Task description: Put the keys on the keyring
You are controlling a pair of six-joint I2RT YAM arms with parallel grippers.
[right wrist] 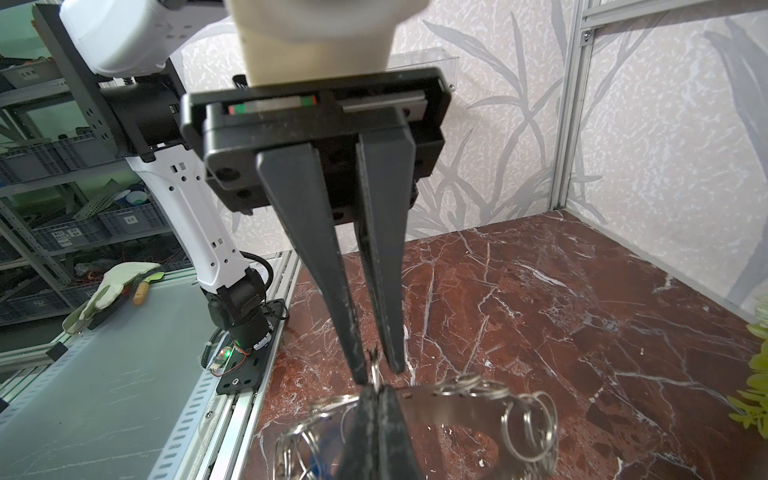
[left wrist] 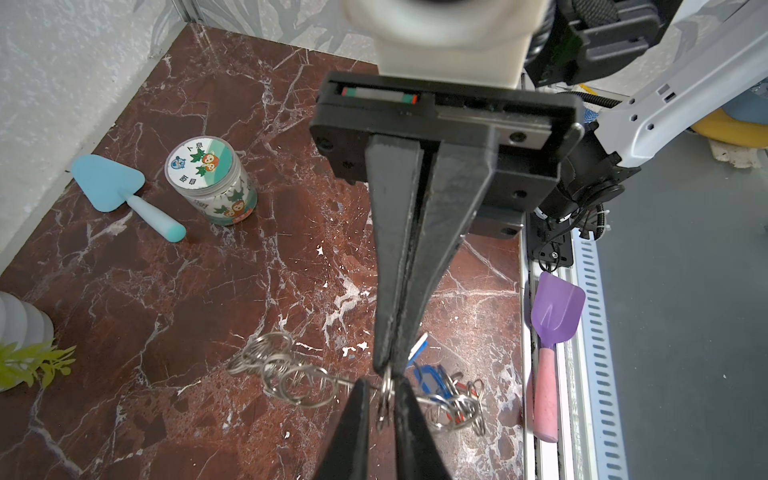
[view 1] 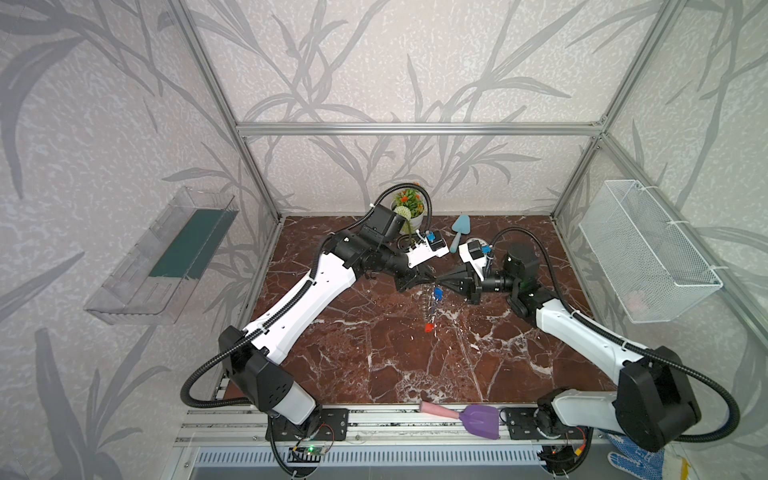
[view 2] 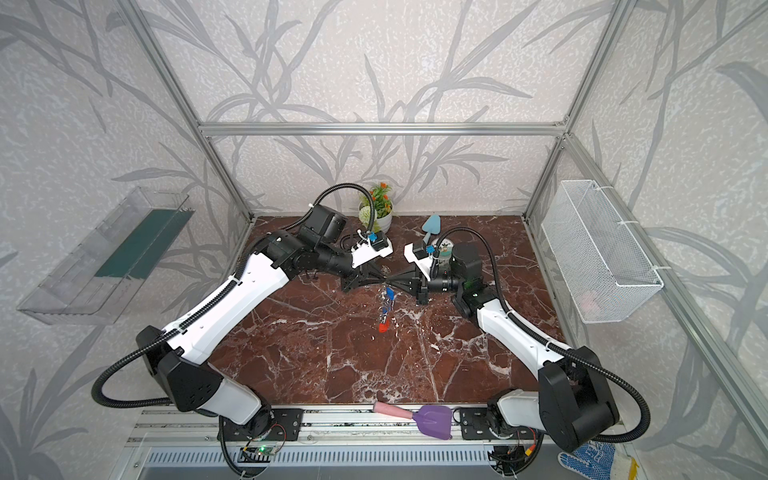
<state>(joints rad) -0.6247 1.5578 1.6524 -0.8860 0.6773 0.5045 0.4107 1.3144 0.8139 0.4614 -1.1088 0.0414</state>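
Note:
The keyring (right wrist: 436, 405), a flat grey plate edged with silver split rings, hangs above the marble table between both arms. My right gripper (right wrist: 377, 390) is shut on its rim; in both top views it (view 1: 439, 281) (view 2: 392, 280) meets the left one mid-table. My left gripper (left wrist: 384, 384) stands only narrowly open, with one upright split ring (left wrist: 386, 395) between its fingers and a thin gap beside it. Keys hang from the rings: a blue one (left wrist: 430, 380) (view 1: 437, 294) and an orange-red one (view 1: 429, 328) (view 2: 382, 327) lower down.
A labelled jar (left wrist: 210, 183) and a light blue trowel (left wrist: 112, 183) lie behind the grippers, and a potted plant (view 1: 409, 210) stands at the back wall. A purple scoop with a pink handle (view 1: 478, 419) rests on the front rail. A wire basket (view 1: 648, 249) hangs on the right wall and a clear tray (view 1: 166, 253) on the left wall.

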